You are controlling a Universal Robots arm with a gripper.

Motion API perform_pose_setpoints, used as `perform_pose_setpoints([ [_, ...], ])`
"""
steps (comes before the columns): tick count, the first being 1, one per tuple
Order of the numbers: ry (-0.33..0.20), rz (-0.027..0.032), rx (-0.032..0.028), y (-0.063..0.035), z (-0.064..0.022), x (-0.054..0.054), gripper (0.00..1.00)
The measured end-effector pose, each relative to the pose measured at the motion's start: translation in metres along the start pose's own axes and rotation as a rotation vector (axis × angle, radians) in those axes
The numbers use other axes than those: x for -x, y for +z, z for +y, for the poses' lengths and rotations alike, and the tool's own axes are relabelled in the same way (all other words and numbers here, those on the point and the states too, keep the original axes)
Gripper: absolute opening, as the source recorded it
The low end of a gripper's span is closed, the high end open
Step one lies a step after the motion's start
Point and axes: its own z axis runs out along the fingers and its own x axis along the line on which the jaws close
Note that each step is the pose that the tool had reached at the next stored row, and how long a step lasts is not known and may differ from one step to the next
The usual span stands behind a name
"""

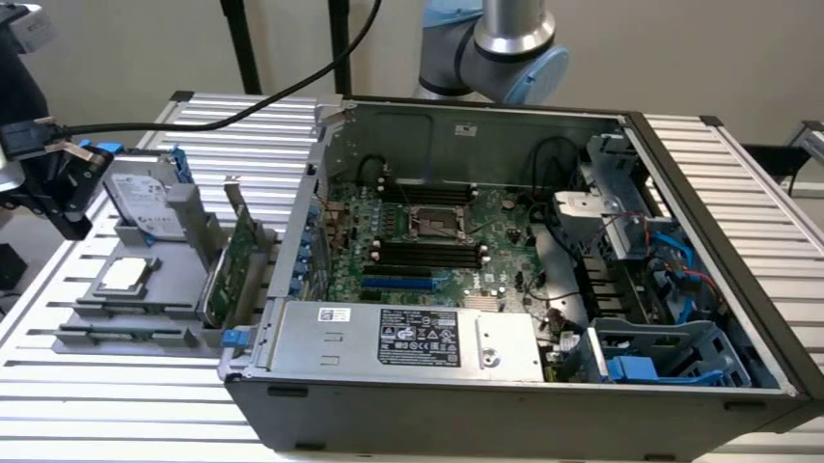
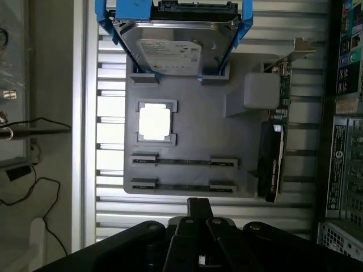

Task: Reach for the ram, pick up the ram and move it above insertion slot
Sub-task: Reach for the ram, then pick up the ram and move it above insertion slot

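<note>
your pincer [image 2: 198, 204] is closed and empty. just ahead of its tip the near ram stick [image 2: 182, 186] sits edge-up in the gray holder tray [image 2: 193, 122], with a second ram stick [image 2: 182, 161] beyond. farther on are the cpu [image 2: 155, 122], then the hard drive [image 2: 170, 48].

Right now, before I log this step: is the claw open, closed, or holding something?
Claw: closed, holding nothing.

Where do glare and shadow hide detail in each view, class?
Wrist view: glare bleaches the processor to blank white, while the ram lies dark in its holder. Exterior view: the table slats shine brightly; the computer case interior is dim beside them.
</note>
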Motion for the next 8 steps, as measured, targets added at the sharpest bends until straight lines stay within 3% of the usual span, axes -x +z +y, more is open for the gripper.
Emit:
perform_pose_setpoints([
  [8, 0.000, 0.0000, 0.0000, 0.0000, 0.0000, 0.0000, 0.11],
])
